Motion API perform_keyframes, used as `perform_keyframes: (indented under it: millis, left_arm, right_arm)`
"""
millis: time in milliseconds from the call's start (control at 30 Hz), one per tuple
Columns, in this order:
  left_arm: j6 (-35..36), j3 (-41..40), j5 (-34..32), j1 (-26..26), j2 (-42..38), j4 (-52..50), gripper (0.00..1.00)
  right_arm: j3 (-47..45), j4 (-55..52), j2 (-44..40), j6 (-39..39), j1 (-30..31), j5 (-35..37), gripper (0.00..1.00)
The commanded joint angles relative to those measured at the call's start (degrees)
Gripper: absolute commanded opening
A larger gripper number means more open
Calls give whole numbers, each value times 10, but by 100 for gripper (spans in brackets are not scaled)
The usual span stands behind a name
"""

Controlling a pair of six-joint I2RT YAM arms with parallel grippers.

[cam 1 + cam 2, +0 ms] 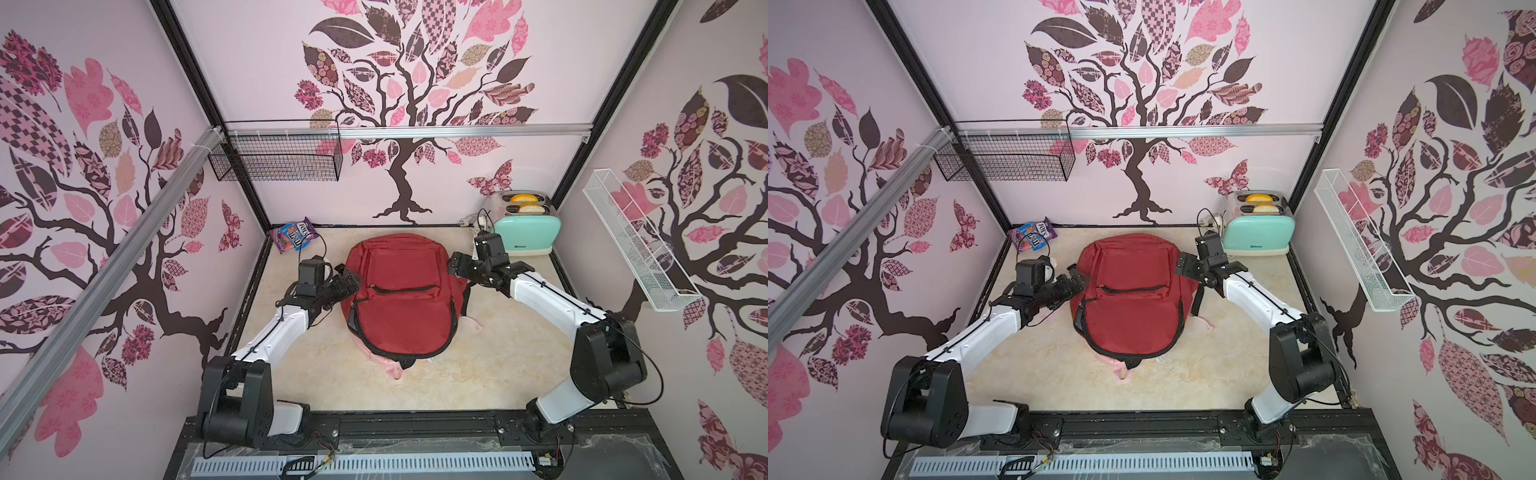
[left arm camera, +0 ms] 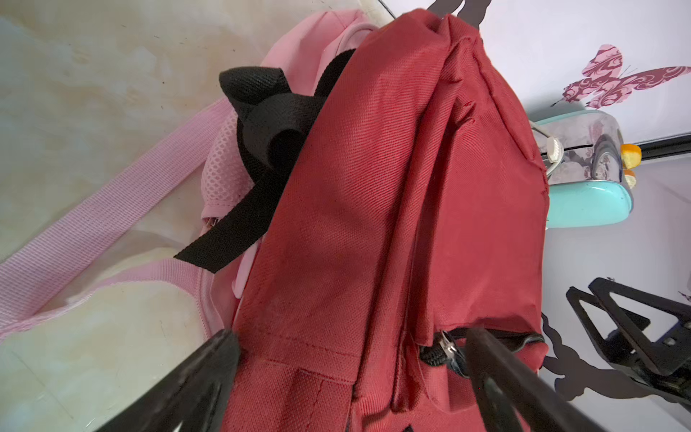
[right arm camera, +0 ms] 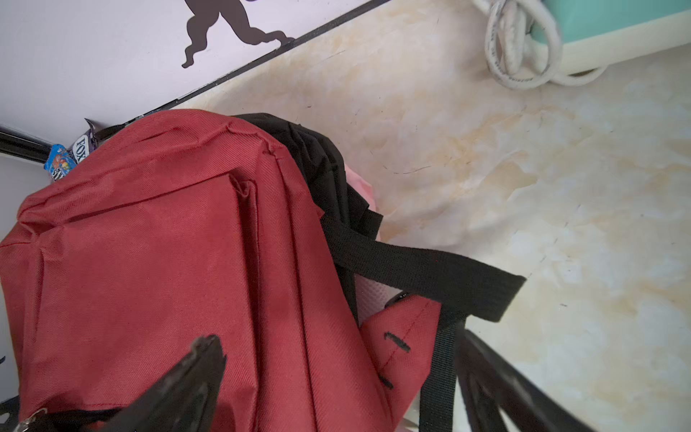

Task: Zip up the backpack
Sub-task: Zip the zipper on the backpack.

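Note:
A red backpack lies flat in the middle of the table, front side up. A black front-pocket zipper runs across it. The main zipper gapes at the left edge. My left gripper is open at the bag's left edge. In the left wrist view its jaws straddle the red side fabric, with a metal zipper pull beside one finger. My right gripper is open at the bag's right edge, straddling the side fabric next to a black strap.
Something pink with straps lies under the backpack. A mint toaster and its coiled cord stand at the back right, a candy bag at the back left. A black wire basket and a white rack hang on the walls.

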Motion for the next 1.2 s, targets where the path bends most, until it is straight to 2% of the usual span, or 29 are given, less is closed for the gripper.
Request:
perform_keyframes:
  millis: [0,200,233,333,367,467,533,700,867,1000,1167]
  left_arm:
    - [1,-4,5,-2,5,-7,98]
    - [14,-1,-10,-11,16,-21,98]
    - [19,3,-27,-16,14,-34,98]
    - [51,38,-143,-61,10,-127,98]
    - [56,44,-155,-71,10,-138,98]
    - [41,29,-137,-72,16,-103,98]
    - [34,19,-96,-66,24,-71,98]
    - [-17,-54,12,-61,3,120,98]
    - [-29,-84,48,-61,-25,170,98]
    - [-40,-96,65,-63,-44,183,98]
    - [-39,-107,81,-63,-83,161,71]
  right_arm:
    - [-1,26,13,9,-3,-26,96]
    - [-5,42,36,23,-15,-42,95]
    - [-5,41,39,26,-19,-40,94]
    - [-8,38,43,29,-33,-29,94]
    - [-9,39,43,27,-36,-25,94]
    - [-12,45,48,24,-42,-25,94]
    - [-11,51,56,23,-42,-36,93]
    - [-1,68,86,33,-42,-95,89]
    - [14,76,121,35,-42,-140,83]
    - [32,79,145,34,-37,-170,69]
    - [54,70,152,26,-22,-191,52]
